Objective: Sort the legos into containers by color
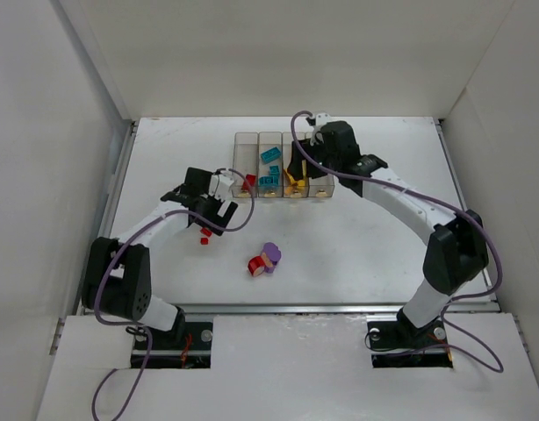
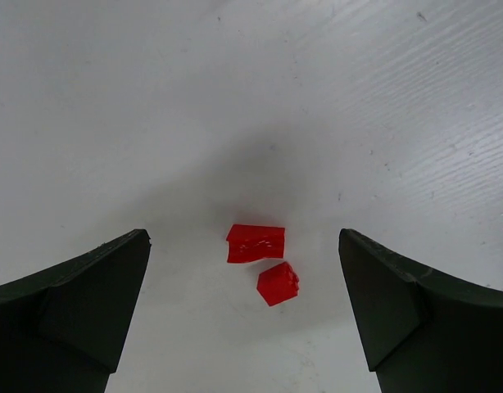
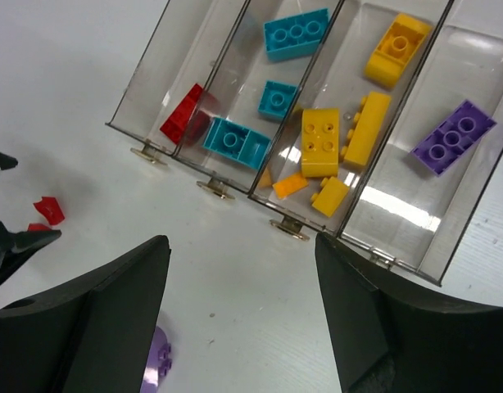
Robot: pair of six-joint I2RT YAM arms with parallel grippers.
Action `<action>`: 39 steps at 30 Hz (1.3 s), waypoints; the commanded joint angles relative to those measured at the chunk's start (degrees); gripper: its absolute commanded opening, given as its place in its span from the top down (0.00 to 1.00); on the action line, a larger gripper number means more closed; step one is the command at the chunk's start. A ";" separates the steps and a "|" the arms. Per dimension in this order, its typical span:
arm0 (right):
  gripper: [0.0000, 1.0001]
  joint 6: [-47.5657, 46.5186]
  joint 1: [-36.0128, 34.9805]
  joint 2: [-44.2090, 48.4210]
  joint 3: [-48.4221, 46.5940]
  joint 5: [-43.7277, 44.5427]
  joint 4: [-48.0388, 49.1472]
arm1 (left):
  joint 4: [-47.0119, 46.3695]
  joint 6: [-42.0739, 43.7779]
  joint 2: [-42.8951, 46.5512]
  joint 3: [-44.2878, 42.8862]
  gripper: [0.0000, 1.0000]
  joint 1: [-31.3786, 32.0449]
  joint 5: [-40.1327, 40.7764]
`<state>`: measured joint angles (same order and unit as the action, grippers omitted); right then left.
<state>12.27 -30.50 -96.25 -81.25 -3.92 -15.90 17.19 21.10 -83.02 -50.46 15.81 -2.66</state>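
Observation:
Two small red legos point(image 2: 256, 243) point(image 2: 278, 283) lie side by side on the white table, and my left gripper point(image 2: 243, 237) hangs over them, open, with nothing between its fingers. From above they show as red specks point(image 1: 204, 235) just below the left gripper point(image 1: 215, 210). The containers point(image 1: 246, 136) point(image 3: 186, 49) stand in a row and hold one red lego point(image 3: 182, 115), teal legos point(image 3: 296, 33), yellow legos point(image 3: 321, 143) and a purple lego point(image 3: 452, 135). My right gripper point(image 3: 242, 241) point(image 1: 303, 175) hovers open and empty at their near ends. A red and purple clump point(image 1: 265, 260) lies mid-table.
White walls enclose the table on the left, the back and the right. The right arm's links point(image 1: 401, 206) arch over the table's right half. Part of the purple piece point(image 3: 157, 364) shows beside the right gripper's left finger.

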 commanded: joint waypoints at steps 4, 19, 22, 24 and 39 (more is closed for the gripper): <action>0.23 0.74 -1.40 2.99 2.06 -1.09 1.22 | -4.80 17.07 6.19 2.29 0.05 -1.84 -10.83; 0.23 -0.49 -2.98 9.67 8.48 0.66 2.27 | 36.86 94.02 -10.05 -14.05 0.16 -4.83 -18.62; 0.23 -1.02 -2.98 10.20 9.97 1.29 2.28 | 36.86 99.64 -10.67 -14.05 0.16 -6.06 -15.46; 0.23 -1.02 -2.98 10.20 10.50 1.29 2.28 | 36.86 102.38 -11.20 -14.05 0.16 -7.19 -14.75; 0.23 -1.02 -2.98 6.95 9.18 -0.38 3.95 | 26.50 106.34 -11.72 -8.00 0.33 -8.52 -15.97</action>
<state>11.92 -33.08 -88.99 -70.35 -3.68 -14.90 44.99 112.73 -95.72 -60.42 7.49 -16.51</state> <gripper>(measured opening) 0.770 0.681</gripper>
